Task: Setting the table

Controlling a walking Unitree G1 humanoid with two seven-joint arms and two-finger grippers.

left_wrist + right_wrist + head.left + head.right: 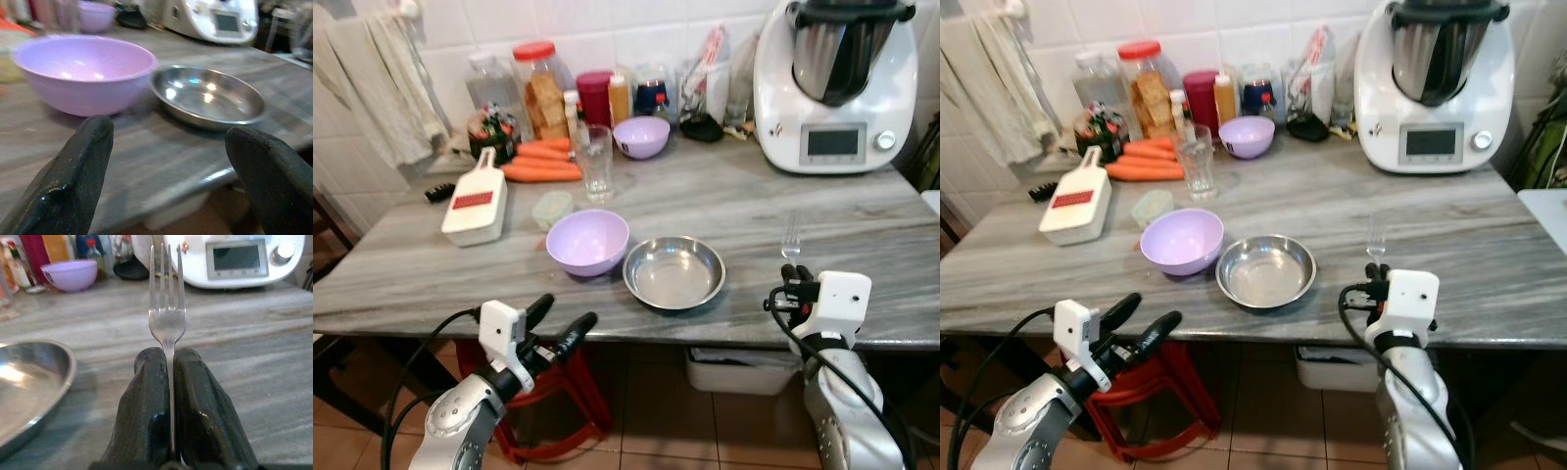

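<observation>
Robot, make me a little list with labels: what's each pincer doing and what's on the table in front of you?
right pincer: shut on the fork, tines pointing away, over the table, right of the metal plate
left pincer: open, holding nothing, below the table's front edge
metal plate: empty, near the front edge
big purple bowl: just left of the plate
glass: upright, behind the bowl

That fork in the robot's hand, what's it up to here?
It is setting the table. The right gripper has its fingers shut on a fork, held tines forward over the grey table, just right of the steel dish. The left gripper hangs open at the near table edge, facing the purple bowl beside the dish.
</observation>
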